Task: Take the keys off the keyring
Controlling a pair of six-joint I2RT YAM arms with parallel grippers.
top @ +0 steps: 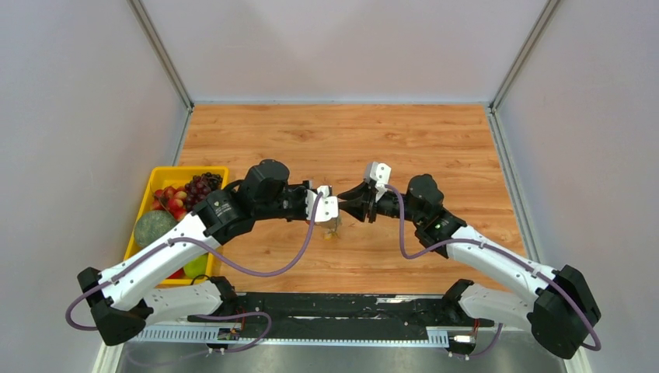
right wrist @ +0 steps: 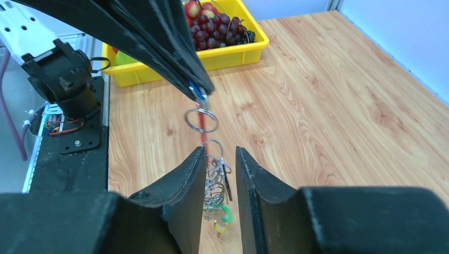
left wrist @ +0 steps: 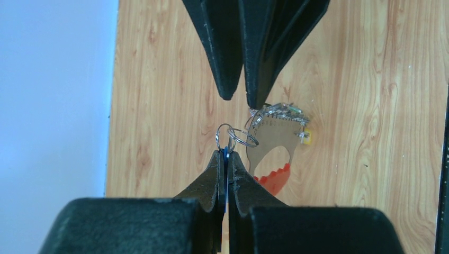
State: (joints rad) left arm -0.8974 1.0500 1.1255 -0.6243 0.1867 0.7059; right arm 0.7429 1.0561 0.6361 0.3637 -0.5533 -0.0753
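Observation:
My left gripper (left wrist: 226, 153) is shut on a blue-headed key (left wrist: 225, 152) and holds it above the table. Silvery rings (left wrist: 235, 136) link this key to the hanging keyring with its red clip (left wrist: 274, 179). Yellow-headed (left wrist: 306, 137) and green-headed keys hang in the same bunch. My right gripper (right wrist: 219, 152) is open, its fingertips just short of the dangling bunch (right wrist: 214, 182) without pinching it. The green head (right wrist: 226, 213) and yellow head (right wrist: 219, 226) show below. In the top view the two grippers (top: 330, 208) (top: 355, 202) meet tip to tip over the bunch (top: 334, 227).
A yellow basket (top: 167, 175) of fruit with grapes (top: 203, 185) stands at the left of the wooden table. It also shows in the right wrist view (right wrist: 233, 53). The black base rail (top: 334, 311) runs along the near edge. Grey walls enclose the table.

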